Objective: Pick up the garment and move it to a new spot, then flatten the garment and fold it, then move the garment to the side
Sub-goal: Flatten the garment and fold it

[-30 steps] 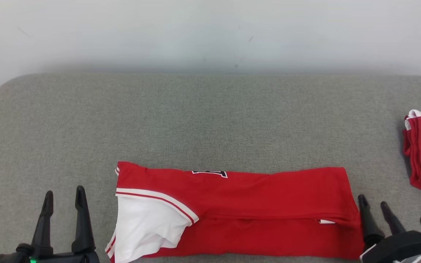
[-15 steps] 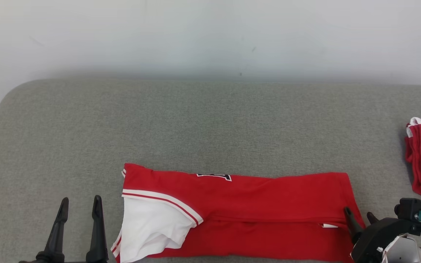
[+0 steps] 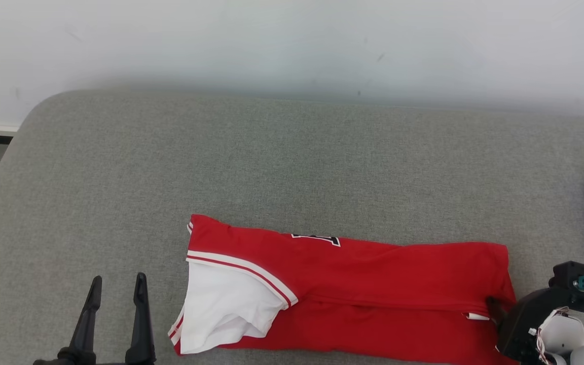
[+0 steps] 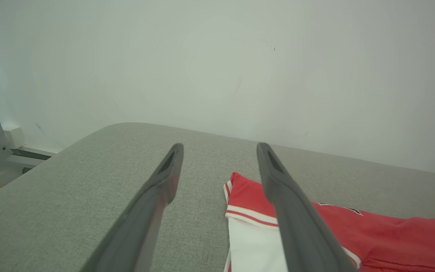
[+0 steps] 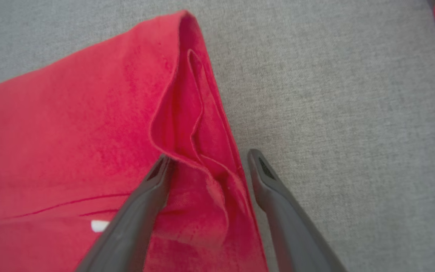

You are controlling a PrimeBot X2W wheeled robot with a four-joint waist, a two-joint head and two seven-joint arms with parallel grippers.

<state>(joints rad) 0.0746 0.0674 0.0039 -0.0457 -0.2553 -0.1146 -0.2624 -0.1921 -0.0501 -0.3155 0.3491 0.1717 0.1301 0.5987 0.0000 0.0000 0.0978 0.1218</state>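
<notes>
Lying on a grey fabric surface [image 3: 292, 152] below a pale wall [image 3: 292, 40], the red, white-sleeved garment [image 3: 373, 274] is folded long; left gripper [image 3: 119, 277] and right gripper [image 5: 210, 156] gape wide.

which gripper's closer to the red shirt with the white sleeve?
Right. The right gripper straddles the hem end of the red shirt, one finger over cloth, one over the grey cushion. The left gripper sits beside the sleeve end, clear of it.
</notes>
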